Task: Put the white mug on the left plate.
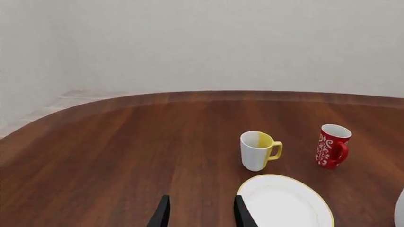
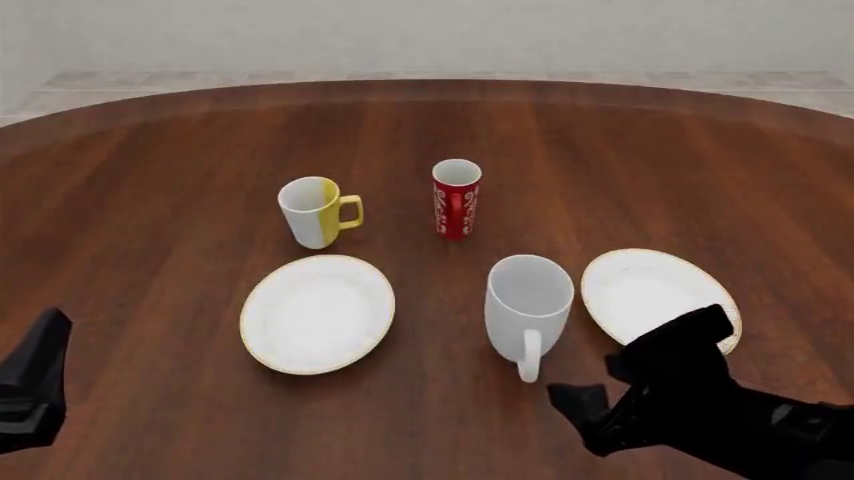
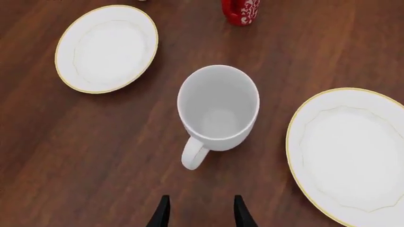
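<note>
We judge the task to be at its opening stage: nothing is grasped and the placement is entirely outstanding. In the front view the white mug [image 2: 529, 308] stands upright on the table [image 2: 160, 160], between the two plates, with its handle pointing toward 6 o'clock, that is, toward the arms. The left plate [image 2: 318, 313] lies at 9 o'clock from the mug, apart from it, and carries nothing. The right plate [image 2: 657, 296] lies just beside the mug at 3 o'clock. The white-and-yellow mug [image 2: 315, 211] stands at 12 o'clock from the left plate, and the red mug [image 2: 455, 198] at 11 o'clock from the white mug. The right hand [image 3: 200, 210] hovers just short of the mug's handle; its fingers stand apart and hold nothing. The left hand [image 1: 200, 213] is likewise parted and empty, well apart from the mug, near the left plate's near edge in its own wrist view. We consider the remaining steps to be: close on the handle or wall, lift, carry toward 9 o'clock, and set the mug upright on the left plate.
</note>
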Available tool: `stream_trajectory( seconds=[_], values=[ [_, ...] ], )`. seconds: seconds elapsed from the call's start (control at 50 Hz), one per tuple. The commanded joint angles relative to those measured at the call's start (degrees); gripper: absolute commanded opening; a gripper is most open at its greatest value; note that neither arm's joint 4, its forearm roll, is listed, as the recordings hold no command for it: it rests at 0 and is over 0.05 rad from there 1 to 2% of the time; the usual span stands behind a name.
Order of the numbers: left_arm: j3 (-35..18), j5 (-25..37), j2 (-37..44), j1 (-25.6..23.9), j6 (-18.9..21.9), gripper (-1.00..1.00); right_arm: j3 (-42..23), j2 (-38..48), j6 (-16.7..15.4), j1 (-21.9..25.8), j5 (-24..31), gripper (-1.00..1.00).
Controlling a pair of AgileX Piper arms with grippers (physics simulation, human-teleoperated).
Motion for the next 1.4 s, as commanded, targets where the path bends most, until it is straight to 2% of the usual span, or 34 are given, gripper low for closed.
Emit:
stream_trajectory(
  seconds=[0.02,0.2,0.56,1.4],
  values=[
    [-0.8,0.9,-0.6,0.5,-0.2,1.0,-0.6,2.9,0.8,-0.2,-2.0,1.0],
    [-1.0,1.1,-0.7,0.6,-0.5,1.0,-1.0,4.9,1.7,-0.5,-3.1,1.0],
    [-1.7,1.5,-0.8,1.3,-1.0,1.0,-2.7,9.8,4.4,1.9,-5.7,1.0],
    [-1.3,1.2,-0.7,1.6,-1.2,1.0,-4.7,21.0,7.2,2.4,-12.8,1.0]
  ],
)
